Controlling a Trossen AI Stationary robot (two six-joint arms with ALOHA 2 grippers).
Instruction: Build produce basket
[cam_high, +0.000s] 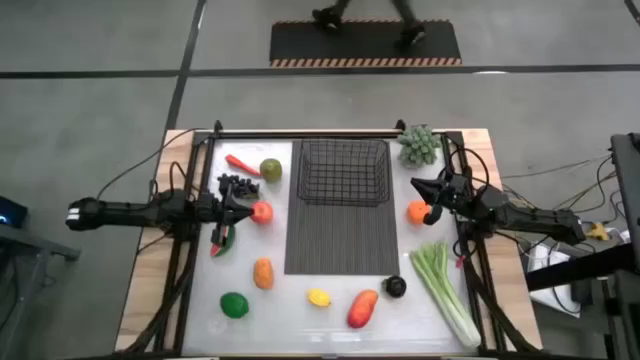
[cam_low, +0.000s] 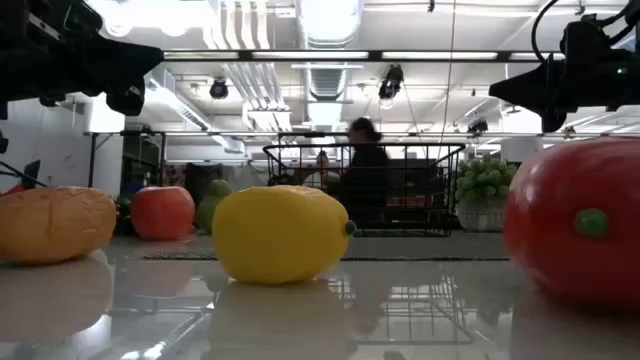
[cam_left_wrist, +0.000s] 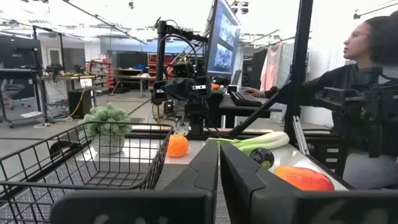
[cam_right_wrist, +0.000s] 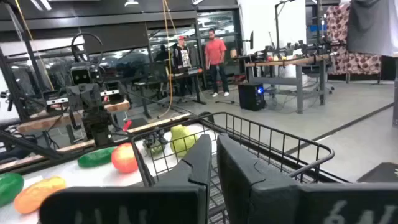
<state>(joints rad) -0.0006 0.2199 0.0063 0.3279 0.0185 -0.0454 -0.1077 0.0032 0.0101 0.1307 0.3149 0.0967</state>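
Observation:
The black wire basket (cam_high: 345, 172) stands on the far part of the ribbed mat (cam_high: 342, 240). Toy produce lies on the table around the mat. On its left are a chili (cam_high: 240, 163), green pear (cam_high: 270, 170), grapes (cam_high: 236, 186), tomato (cam_high: 262, 212) and watermelon slice (cam_high: 220, 240). On its right are an orange (cam_high: 417, 211) and celery (cam_high: 445, 290). Near the front lie a lemon (cam_high: 319, 297) and mango (cam_high: 362, 308). My left gripper (cam_high: 245, 210) hovers shut beside the tomato. My right gripper (cam_high: 415, 185) hovers shut above the orange. Only the right gripper's tips point at the basket.
A green leafy bunch (cam_high: 420, 145) sits at the far right corner, a lime (cam_high: 234, 304) and another orange fruit (cam_high: 263, 272) at the near left, a dark round fruit (cam_high: 395, 287) by the celery. A person (cam_left_wrist: 367, 62) sits beyond the table's right side. The mat's near half is bare.

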